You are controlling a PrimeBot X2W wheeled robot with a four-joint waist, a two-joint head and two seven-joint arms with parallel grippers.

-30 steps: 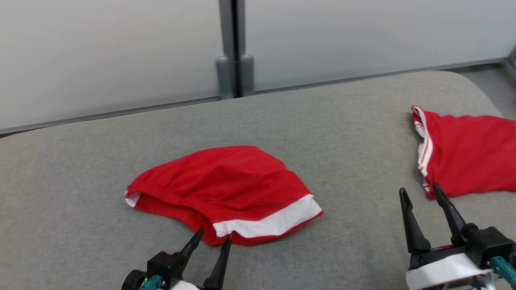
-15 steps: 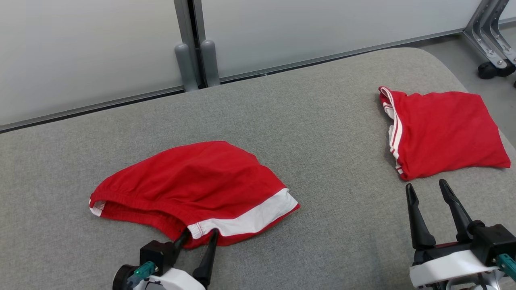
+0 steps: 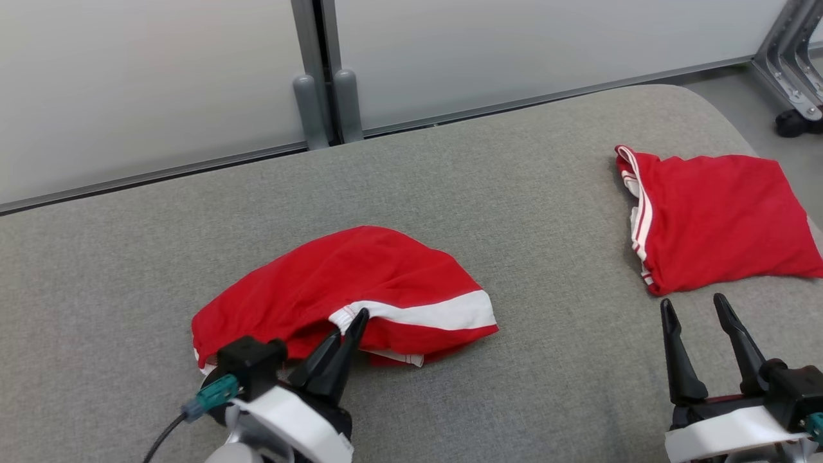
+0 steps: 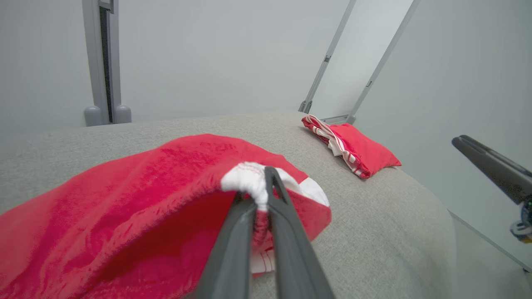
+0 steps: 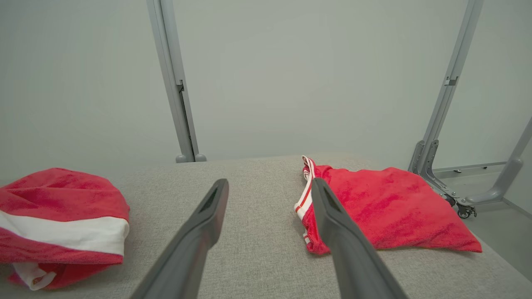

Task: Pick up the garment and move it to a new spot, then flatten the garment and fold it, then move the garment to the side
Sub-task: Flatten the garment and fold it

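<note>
Slippage is looking like our main risk: we are gripping only the white-banded hem corner of the crumpled red cloth shorts, and so thin a bite may be pulling free once the cloth's weight is hanging from it. Bunching is the other worry. The shorts are lying rumpled with the hem doubled under, so lifting by one corner may be twisting them and making the flattening harder. We are also judging that a carry to the right could be dragging them onto the folded red garment with white stripes, which is lying well apart at the right end of the grey fabric-covered table.

Our left gripper is pressing its two dark fingers together on that white hem, with cloth showing between them in the left wrist view. The shorts are resting mid-table, toward our edge. Our right gripper is hovering with fingers spread, holding nothing, just beside the folded garment's near edge.
</note>
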